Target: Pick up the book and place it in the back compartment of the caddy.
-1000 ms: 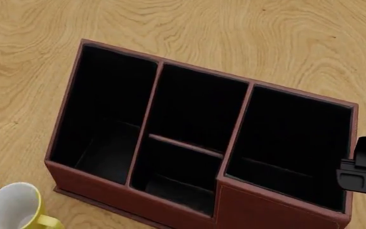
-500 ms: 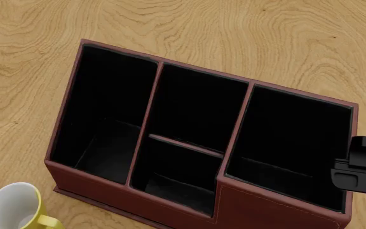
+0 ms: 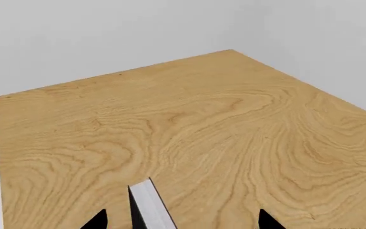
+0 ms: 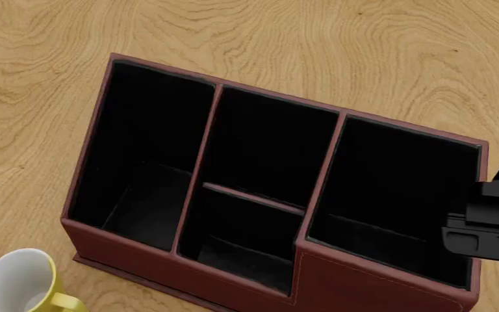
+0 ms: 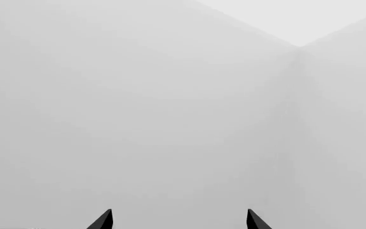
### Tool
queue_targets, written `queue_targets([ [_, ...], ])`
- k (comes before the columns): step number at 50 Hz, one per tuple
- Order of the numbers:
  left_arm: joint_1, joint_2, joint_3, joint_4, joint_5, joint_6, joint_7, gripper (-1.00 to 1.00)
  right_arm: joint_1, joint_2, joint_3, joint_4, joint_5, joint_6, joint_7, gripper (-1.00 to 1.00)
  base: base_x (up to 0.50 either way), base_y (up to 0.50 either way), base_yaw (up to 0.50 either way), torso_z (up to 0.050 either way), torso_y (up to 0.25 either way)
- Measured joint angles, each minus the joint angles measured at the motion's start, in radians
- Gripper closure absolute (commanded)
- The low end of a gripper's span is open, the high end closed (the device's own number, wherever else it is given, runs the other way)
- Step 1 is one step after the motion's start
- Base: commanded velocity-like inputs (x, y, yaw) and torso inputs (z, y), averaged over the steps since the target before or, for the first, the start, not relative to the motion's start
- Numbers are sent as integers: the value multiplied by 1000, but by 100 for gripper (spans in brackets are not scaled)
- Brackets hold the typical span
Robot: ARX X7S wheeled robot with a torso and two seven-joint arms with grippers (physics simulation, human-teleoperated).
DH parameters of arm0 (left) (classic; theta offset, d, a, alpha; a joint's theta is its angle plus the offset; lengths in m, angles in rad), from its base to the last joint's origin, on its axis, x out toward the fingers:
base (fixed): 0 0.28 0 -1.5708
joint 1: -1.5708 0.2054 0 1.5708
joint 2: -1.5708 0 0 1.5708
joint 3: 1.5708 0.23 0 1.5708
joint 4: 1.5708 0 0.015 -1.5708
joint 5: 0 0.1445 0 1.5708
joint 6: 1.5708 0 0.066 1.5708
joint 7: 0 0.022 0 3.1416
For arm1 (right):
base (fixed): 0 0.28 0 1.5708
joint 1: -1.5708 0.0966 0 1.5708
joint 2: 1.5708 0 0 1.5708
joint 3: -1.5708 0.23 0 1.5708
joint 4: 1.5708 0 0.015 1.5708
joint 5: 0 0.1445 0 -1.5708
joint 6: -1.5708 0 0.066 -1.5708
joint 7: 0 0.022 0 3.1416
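In the left wrist view the book [image 3: 150, 206] shows as a white strip of page edges with a black cover along one side, standing on the wooden table [image 3: 221, 129]. My left gripper [image 3: 181, 220] is open, its tips wide apart on either side of the book and touching neither face. The caddy [image 4: 258, 286], red-brown with a black inside, fills the head view. Its front compartment [image 4: 236, 237] lies between the short cross divider and the low near wall and holds nothing. My right gripper [image 5: 177, 219] is open on nothing, facing bare white walls. The head view hides the book.
A yellow mug [image 4: 20, 286] with a white inside stands at the caddy's near left corner. A black part of my right arm [image 4: 490, 224] hangs over the caddy's right cell at the head view's right edge. Bare wood stretches beyond the caddy.
The black part of my right arm has slid left and slightly up in the head view, further over the caddy's right cell. The caddy and mug have not moved.
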Motion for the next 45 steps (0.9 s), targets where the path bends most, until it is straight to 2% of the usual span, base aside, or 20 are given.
queue_targets([
  [15,-35,32,-57,-79,-42,-15,-18,-100,5,8,-27,8,-10,-15,0,-100,0,0,0,0,0],
  [45,-106,21,-33,-303,-3,42,-24,-100,41,12,-61,14,-4,-12,-13,-100,0,0,0,0,0],
])
